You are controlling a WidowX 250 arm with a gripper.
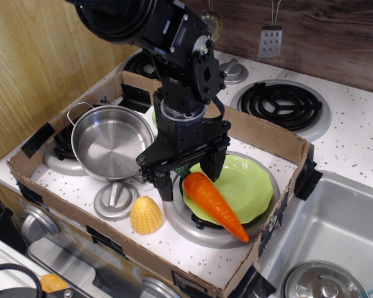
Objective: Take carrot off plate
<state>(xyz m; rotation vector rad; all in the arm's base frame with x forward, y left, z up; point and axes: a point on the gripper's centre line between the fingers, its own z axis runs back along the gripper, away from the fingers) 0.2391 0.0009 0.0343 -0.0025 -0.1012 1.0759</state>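
The orange carrot lies across the left part of the lime-green plate, its tip pointing toward the front right past the rim. Its green stem end is mostly hidden behind my gripper. My gripper is open and straddles the carrot's thick stem end, one finger to the left over the burner ring, the other over the plate. The plate sits on the front right burner inside the cardboard box.
A steel pot stands to the left in the box. A yellow toy corn lies in front of it. Cardboard box walls surround the area. A sink is at right, a black burner behind.
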